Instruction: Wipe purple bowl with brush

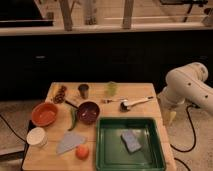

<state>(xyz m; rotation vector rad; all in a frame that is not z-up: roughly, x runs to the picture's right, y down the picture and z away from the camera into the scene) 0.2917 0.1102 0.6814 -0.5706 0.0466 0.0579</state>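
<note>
1. The gripper (171, 118) is hanging point-down just past the right edge of the wooden table (145, 89), at the end of a smooth white arm (187, 86). Whether it is spread or pressed together I cannot tell. It is not holding anything.
2. Bare wood is showing along the back right of the table and in a narrow strip between the brush and the tray. Pale floor is lying open beyond the right edge.
3. The brush (136, 102) is lying flat on the right half of the table, behind the green tray (103, 145). Its dark round head is pointing left and its slim white handle is running toward the right edge, near the gripper.
4. The purple bowl (88, 112) is sitting upright near the table's middle, left of the brush and apart from it. It is round and its inside is shining.
5. A green pepper (74, 119) is lying just beside the bowl's left rim, and the orange bowl (45, 113) is sitting further left.
6. A dark cup (83, 90) and a pale green glass (111, 89) are standing behind the bowl.
7. The rectangular tray is filling the front right corner and is holding a blue-grey sponge (131, 140).
8. A white bowl (37, 136), a flat grey piece (70, 142) and an orange fruit (82, 152) are occupying the front left.
</note>
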